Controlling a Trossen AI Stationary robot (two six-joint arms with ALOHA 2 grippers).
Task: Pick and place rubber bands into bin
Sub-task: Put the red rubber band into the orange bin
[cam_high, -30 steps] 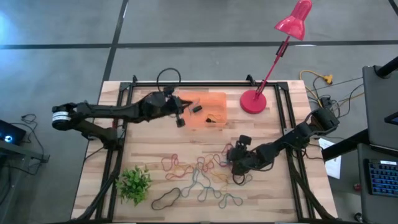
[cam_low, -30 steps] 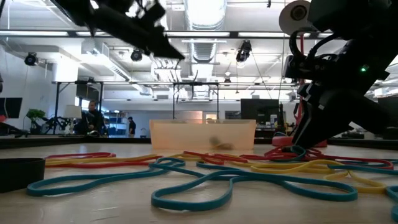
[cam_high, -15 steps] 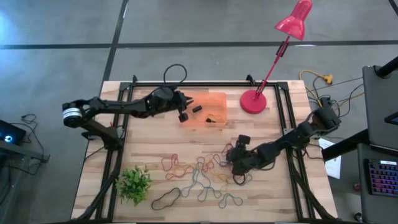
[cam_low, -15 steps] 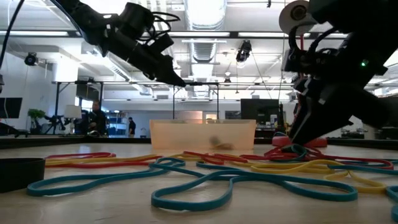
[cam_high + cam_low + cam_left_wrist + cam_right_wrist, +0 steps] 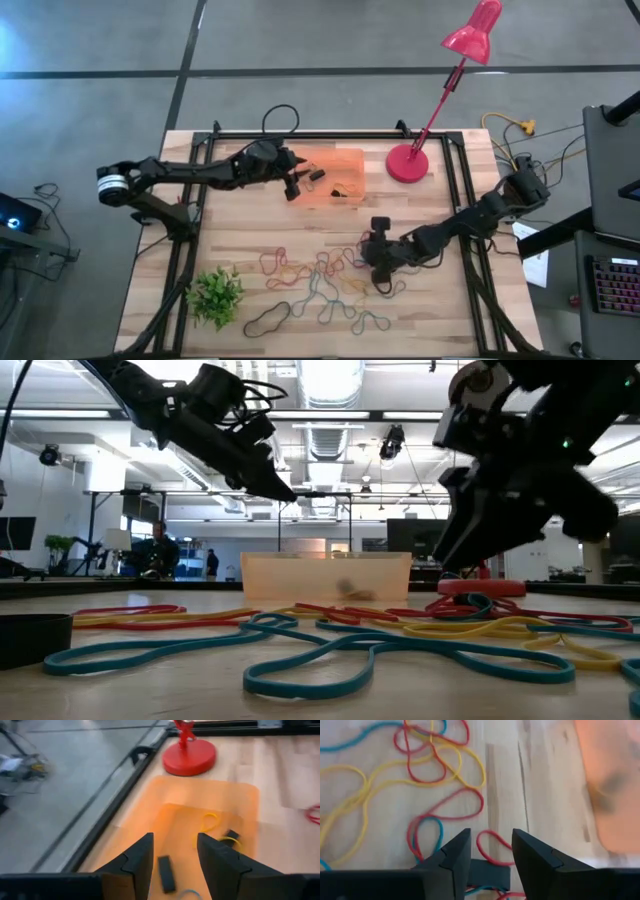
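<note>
A: Left gripper (image 5: 174, 851) over bin (image 5: 352, 160), jaws apart, nothing held; placed for dropping into it.
B: Right gripper (image 5: 488, 851) low over rubber bands (image 5: 320, 282) on bench (image 5: 250, 235), jaws apart around red loop (image 5: 492, 845). Unclamped yet.

We see bare tabletop (image 5: 250, 225) between the bin (image 5: 345, 165) and the rubber bands (image 5: 320, 280). The lamp base (image 5: 407, 163) crowds the bin's right side, and the plant (image 5: 216, 295) blocks the near-left corner.
</note>
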